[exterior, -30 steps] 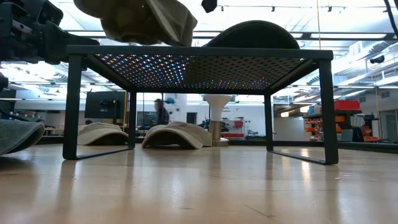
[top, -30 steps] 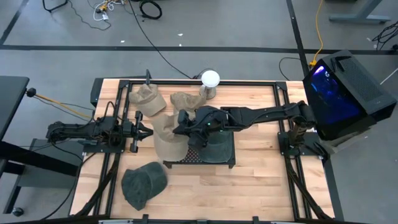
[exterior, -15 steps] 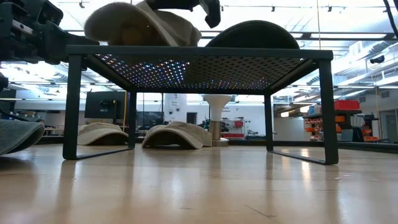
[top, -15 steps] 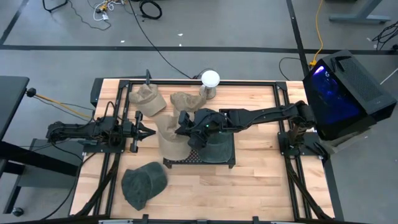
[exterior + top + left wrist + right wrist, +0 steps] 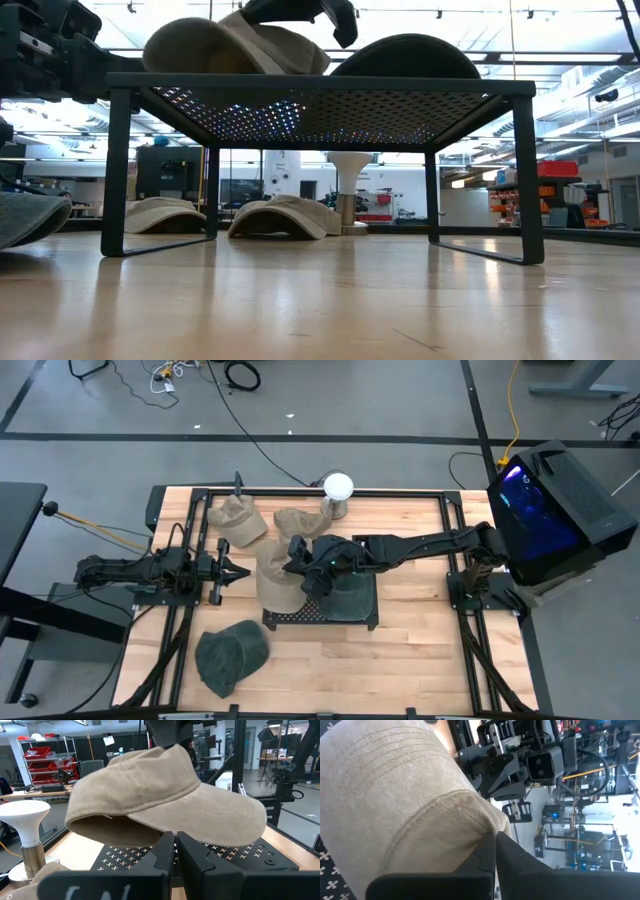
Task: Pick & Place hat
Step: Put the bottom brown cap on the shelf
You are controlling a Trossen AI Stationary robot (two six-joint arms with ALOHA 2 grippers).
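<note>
Over the last second your right gripper (image 5: 300,563) has carried the tan cloth cap (image 5: 278,581) lower and farther onto the black perforated metal stand (image 5: 350,615): in the low view the cap hung tilted above the stand's left end a second ago, and now its lower edge is close to the mesh top (image 5: 320,84). The right gripper's fingers are clenched on the cap near the seam between crown and brim; the right wrist view shows the fabric pinched between them. The cap is over the left part of the stand, just beside the dark green cap (image 5: 350,592) on the right part, with its left side overhanging the stand's left edge. Your left gripper (image 5: 222,569) waits to the left of the stand, fingers nearly closed and holding nothing, facing the tan cap. Judgement: placement is nearly done; what remains is to lower the cap onto the stand, let go and withdraw. The overhang could let the cap tip off the left edge once released.
</note>
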